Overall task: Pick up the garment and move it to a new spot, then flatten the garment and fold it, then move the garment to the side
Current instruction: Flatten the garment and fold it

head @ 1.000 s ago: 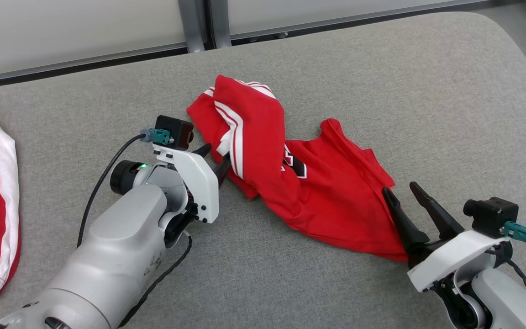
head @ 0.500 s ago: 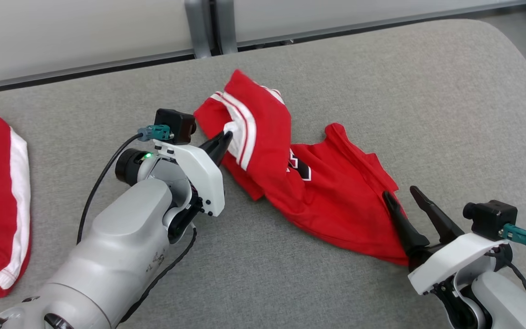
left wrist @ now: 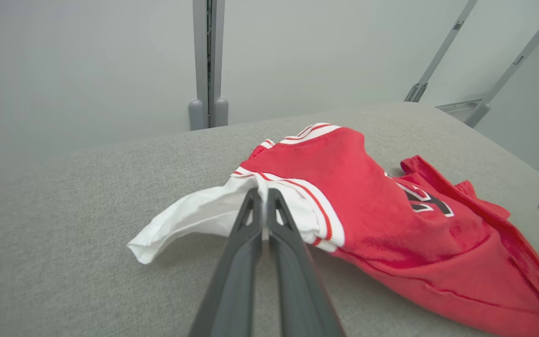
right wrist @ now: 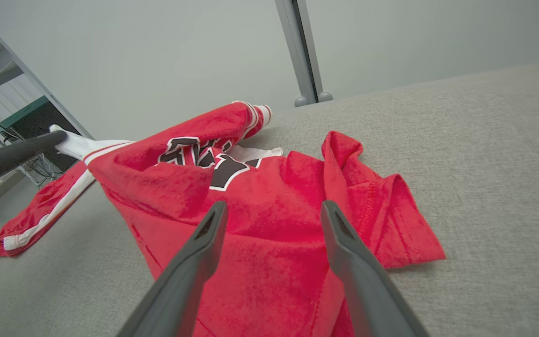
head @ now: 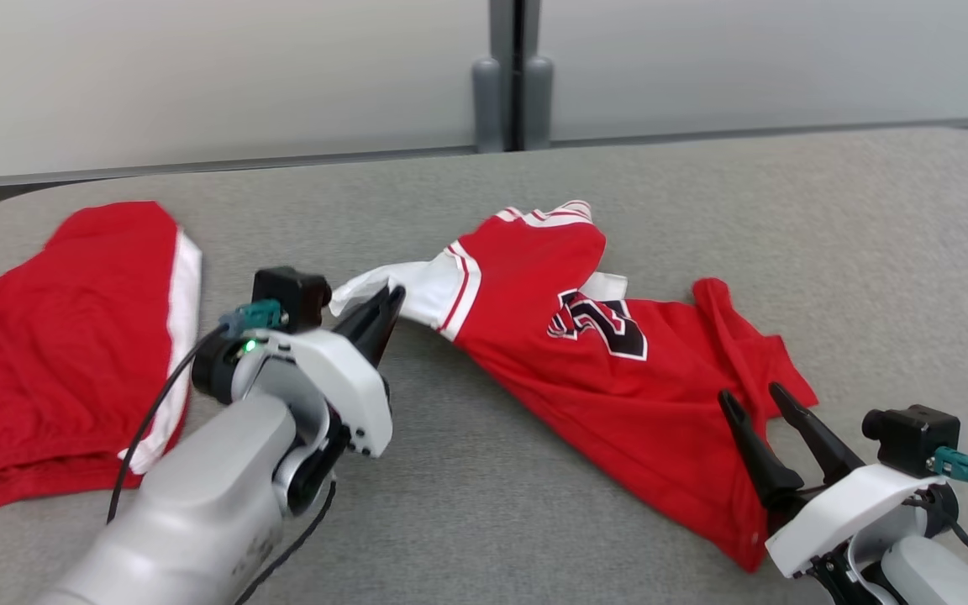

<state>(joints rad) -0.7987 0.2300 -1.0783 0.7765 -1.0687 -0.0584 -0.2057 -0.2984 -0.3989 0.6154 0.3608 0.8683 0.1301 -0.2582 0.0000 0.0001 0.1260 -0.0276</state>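
The left jaws are pressed together, pinching the white sleeve (left wrist: pixel 194 217) of the red jersey (head: pixel 585 370). The cloth sits between the two dark fingers (left wrist: pixel 244 243) near their tips. The right jaws stand spread wide and hold nothing, and their two fingers (head: pixel 749 449) lie over the jersey's hem at its 5 o'clock corner. Whether they touch the cloth cannot be told. The jersey lies crumpled on the grey surface (head: pixel 484 521), from the centre of the head view toward 4 o'clock, with its sleeve drawn out toward 9 o'clock. There are two red garments: this jersey and a second garment (head: pixel 55 353) with a white stripe, lying at 9 o'clock, well apart.
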